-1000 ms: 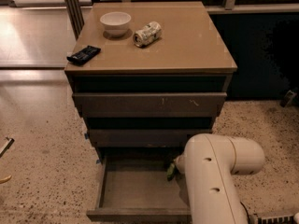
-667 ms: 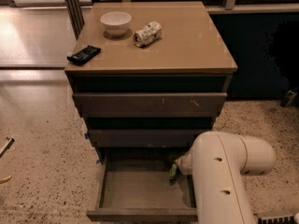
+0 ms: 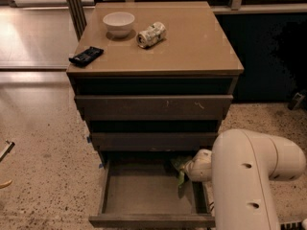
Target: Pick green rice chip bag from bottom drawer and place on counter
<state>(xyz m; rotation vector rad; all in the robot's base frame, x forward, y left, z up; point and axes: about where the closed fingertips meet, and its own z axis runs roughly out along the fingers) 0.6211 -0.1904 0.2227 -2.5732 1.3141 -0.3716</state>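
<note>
The bottom drawer [image 3: 144, 195] is pulled open below the two shut drawers. The green rice chip bag [image 3: 180, 166] shows as a crumpled green shape at the drawer's back right corner, partly hidden by my arm. My gripper [image 3: 188, 169] reaches down into that corner, right at the bag, with its white wrist just to the bag's right. The tan counter [image 3: 192, 47] tops the cabinet.
On the counter stand a white bowl [image 3: 119, 23], a whitish crushed can [image 3: 151, 34] and a flat black packet [image 3: 86, 55] at the left edge. My white arm [image 3: 249, 176] fills the lower right. Speckled floor lies to the left.
My arm has swung to the right and its wrist now shows at the drawer's back right corner. More of the green bag shows beside it.
</note>
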